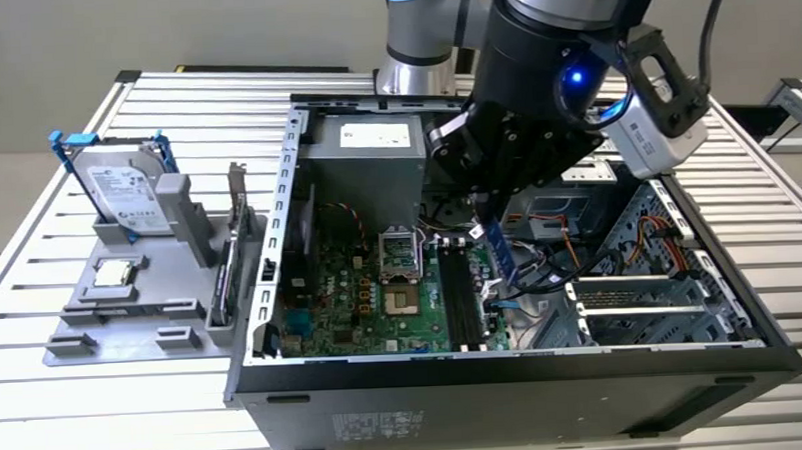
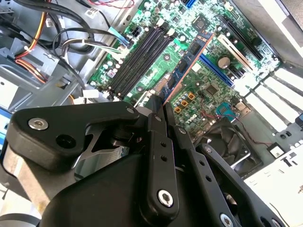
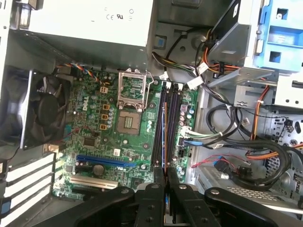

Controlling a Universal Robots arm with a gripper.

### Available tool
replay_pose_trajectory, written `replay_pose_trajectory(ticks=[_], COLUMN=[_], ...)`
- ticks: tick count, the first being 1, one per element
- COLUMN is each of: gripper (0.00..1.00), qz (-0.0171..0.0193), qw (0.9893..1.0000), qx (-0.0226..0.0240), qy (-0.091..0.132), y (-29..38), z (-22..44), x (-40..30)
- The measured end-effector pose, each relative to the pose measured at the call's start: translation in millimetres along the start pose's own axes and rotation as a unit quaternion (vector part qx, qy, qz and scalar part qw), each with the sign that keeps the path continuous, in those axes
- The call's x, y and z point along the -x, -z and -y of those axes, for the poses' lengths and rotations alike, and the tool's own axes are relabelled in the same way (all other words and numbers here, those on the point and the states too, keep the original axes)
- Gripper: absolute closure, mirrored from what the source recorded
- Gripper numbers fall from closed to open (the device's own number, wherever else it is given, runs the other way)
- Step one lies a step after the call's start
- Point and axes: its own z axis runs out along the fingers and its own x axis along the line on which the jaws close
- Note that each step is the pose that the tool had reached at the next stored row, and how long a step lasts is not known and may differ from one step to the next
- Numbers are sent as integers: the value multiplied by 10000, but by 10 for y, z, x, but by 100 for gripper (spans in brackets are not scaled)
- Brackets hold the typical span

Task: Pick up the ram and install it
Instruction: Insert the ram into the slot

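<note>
above the motherboard's black slots [image 3: 165, 125], the ram [image 1: 500, 254] upright, pinched between the pincer [image 1: 485, 220] fingers

So the arm [image 1: 542, 40] comes down from the top of the exterior view, leaning toward that view's left, wrist pointed down into the open case. There's a blue light glowing on the wrist housing. The gripper [image 1: 492, 234] is black, with linkage-style fingers [image 2: 158, 142] pinched together on the ram [image 2: 187, 64], which sticks out past the tips, edge-on and tilted. In the first wrist view the fingertips [image 3: 157, 177] sit close together with just a thin gap.
</note>
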Motion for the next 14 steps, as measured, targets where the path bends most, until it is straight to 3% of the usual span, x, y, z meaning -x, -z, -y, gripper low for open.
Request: replay_pose_trajectory(ticks=[14], gripper=[100], qz=[0], qw=[10000], qx=[-1], qy=[-3], y=[-47], z=[-32], x=[-1])
